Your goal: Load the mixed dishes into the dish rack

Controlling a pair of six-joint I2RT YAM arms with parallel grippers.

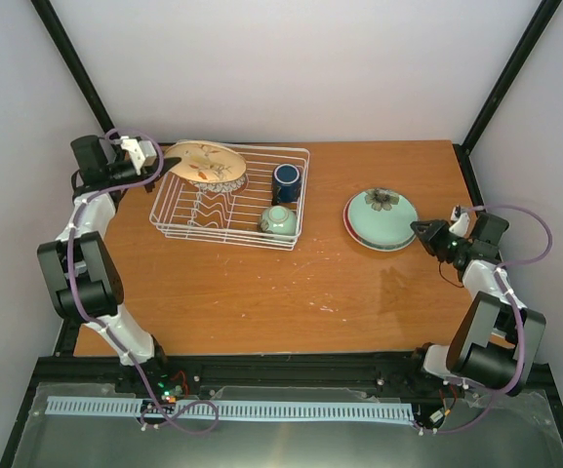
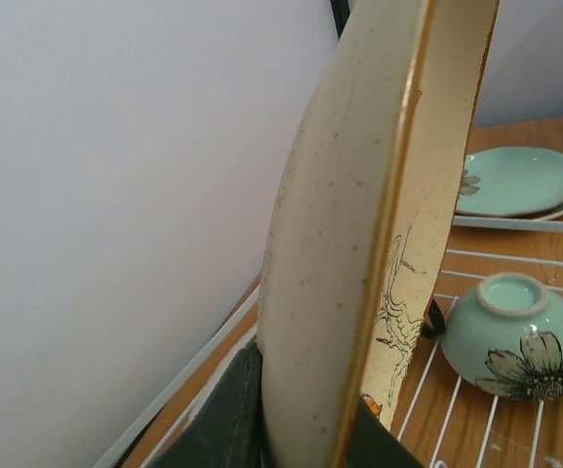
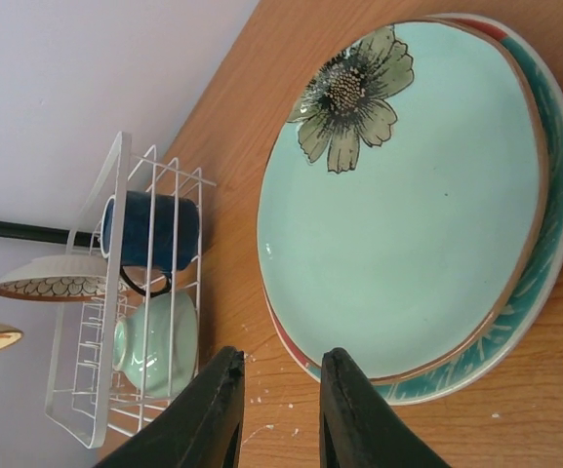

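Pinched by its rim in the left tool (image 2: 303,431), cream floral plate (image 2: 344,234) tilts above dish rack (image 1: 180,216) dividers (image 1: 209,206); right tool (image 3: 277,409) sits parted, empty.

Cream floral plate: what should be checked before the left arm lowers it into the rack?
1. Grip: left end effector shut on cream floral plate: ok.
2. Position: plate held over dish rack: ok.
3. Alignment: plate edge lined up with a divider slot: cannot tell.
4. Clearance: dark blue mug and inverted mint-green bowl apart from the plate: ok.
5. Other arm: right end effector open beside the stacked plates, away from the rack: ok.
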